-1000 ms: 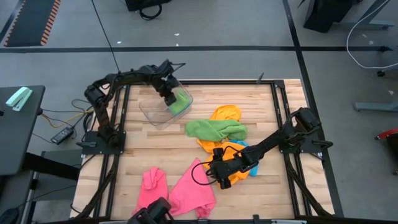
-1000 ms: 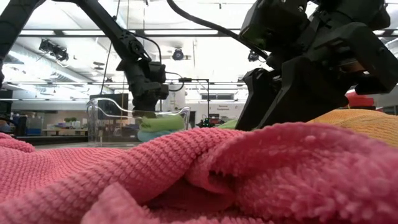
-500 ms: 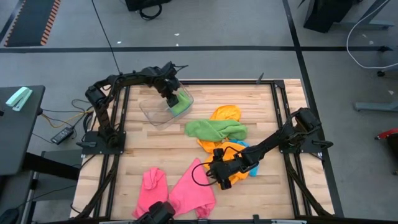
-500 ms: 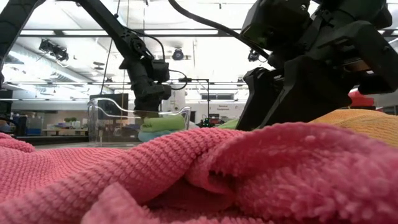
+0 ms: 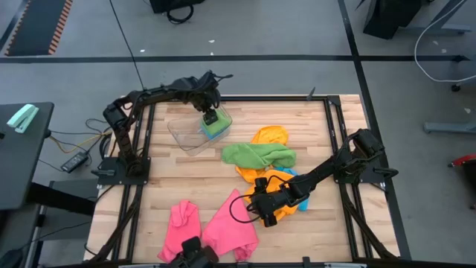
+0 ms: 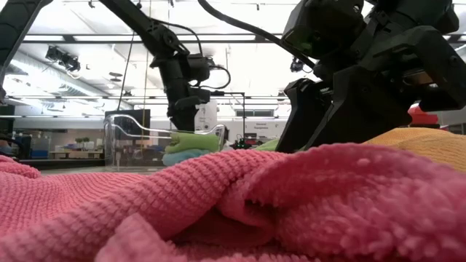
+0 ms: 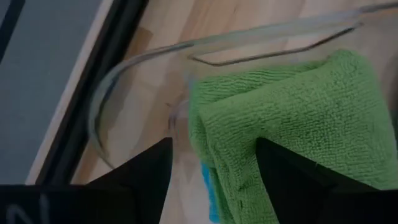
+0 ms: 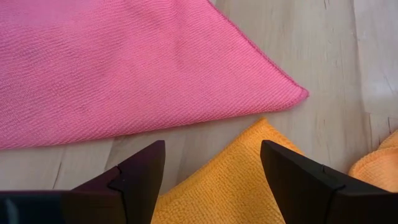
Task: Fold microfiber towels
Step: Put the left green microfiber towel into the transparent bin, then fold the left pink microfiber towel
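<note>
Green folded towel lies atop a blue one in the tub.

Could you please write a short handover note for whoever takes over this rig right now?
Left gripper: open, just above the tub, holding nothing.
Right gripper: open, low over the orange towel, beside a pink towel.
Done: folded green towel lies in the tub on a blue one.
Left: loose green towel, orange ones and two pink ones on the table.
</note>
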You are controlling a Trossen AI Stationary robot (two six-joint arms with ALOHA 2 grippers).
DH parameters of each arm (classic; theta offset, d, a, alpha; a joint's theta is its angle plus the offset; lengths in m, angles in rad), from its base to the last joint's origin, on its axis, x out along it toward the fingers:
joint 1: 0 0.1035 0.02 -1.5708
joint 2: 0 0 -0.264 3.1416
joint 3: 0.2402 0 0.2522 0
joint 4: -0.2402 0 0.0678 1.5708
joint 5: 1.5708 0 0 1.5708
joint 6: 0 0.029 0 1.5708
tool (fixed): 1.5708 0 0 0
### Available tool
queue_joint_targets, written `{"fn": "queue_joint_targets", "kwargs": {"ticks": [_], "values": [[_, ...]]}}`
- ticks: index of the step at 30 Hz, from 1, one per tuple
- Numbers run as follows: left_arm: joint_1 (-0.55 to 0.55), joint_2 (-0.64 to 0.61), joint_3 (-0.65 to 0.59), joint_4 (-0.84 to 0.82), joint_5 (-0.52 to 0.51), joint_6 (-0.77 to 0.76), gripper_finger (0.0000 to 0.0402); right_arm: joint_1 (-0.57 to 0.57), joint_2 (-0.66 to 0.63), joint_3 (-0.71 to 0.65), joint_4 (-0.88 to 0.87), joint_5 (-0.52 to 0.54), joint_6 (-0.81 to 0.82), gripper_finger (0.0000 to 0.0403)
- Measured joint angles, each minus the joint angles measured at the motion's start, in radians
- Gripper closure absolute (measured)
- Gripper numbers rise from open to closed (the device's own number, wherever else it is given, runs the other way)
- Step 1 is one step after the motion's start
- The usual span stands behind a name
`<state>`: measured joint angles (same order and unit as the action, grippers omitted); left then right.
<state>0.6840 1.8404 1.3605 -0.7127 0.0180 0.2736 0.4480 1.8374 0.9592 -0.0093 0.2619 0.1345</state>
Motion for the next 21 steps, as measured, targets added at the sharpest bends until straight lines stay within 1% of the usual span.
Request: {"fn": "queue_joint_targets", "kwargs": {"ticks": [3, 6, 12, 16, 21], "values": [[-0.006, 0.000, 0.000, -0.005, -0.009, 0.011, 0.0178, 0.000, 0.000, 0.000, 0.000, 0.000, 0.000, 0.0130], [-0.011, -0.015, 0.015, -0.045, -0.050, 0.026, 0.0192, -0.002, 0.000, 0.000, -0.001, 0.000, 0.000, 0.0130], [-0.036, -0.105, 0.053, -0.052, -0.066, 0.054, 0.0221, -0.002, 0.000, 0.000, -0.018, 0.005, 0.000, 0.0130], [-0.085, -0.175, 0.055, -0.049, -0.064, 0.106, 0.0240, -0.002, 0.000, 0.000, -0.039, 0.030, -0.004, 0.0130], [-0.176, -0.213, 0.055, -0.066, -0.063, 0.099, 0.0260, -0.002, 0.000, -0.016, -0.062, 0.041, -0.013, 0.0137]]}}
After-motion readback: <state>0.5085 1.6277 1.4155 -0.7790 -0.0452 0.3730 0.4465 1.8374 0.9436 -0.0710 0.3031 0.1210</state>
